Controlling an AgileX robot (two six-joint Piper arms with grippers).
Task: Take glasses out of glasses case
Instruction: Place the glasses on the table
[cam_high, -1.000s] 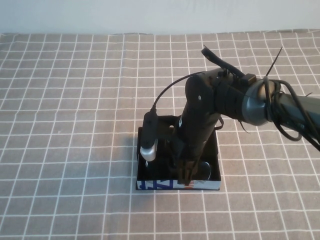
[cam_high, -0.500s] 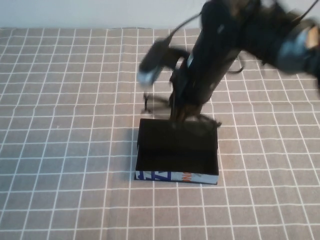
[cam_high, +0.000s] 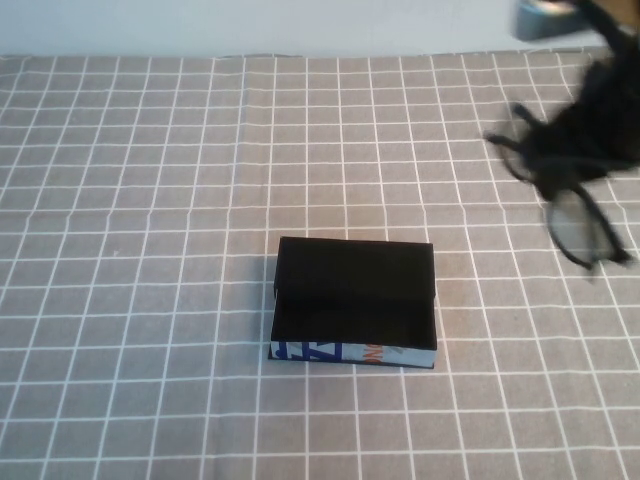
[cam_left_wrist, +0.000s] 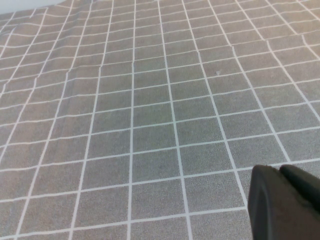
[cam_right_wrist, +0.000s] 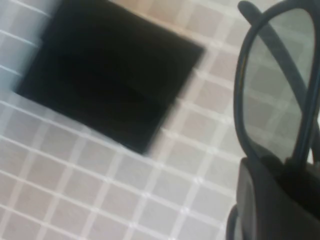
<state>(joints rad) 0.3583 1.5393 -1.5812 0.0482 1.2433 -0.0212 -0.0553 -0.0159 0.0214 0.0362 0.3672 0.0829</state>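
Note:
The glasses case (cam_high: 355, 300), a black open box with a white, blue and orange front edge, sits in the middle of the checked cloth and looks empty. It also shows in the right wrist view (cam_right_wrist: 110, 75). My right gripper (cam_high: 590, 135) is in the air at the far right, shut on the black glasses (cam_high: 575, 225), which hang below it well right of the case. In the right wrist view the glasses (cam_right_wrist: 272, 95) rise from the gripper (cam_right_wrist: 285, 185). My left gripper (cam_left_wrist: 285, 200) hovers over bare cloth with its fingers together, out of the high view.
The grey checked tablecloth (cam_high: 150, 200) covers the whole table up to the pale wall at the back.
My right gripper lifted the glasses out of the case, rose, and swung to the far right. The case stayed in place and is now empty.

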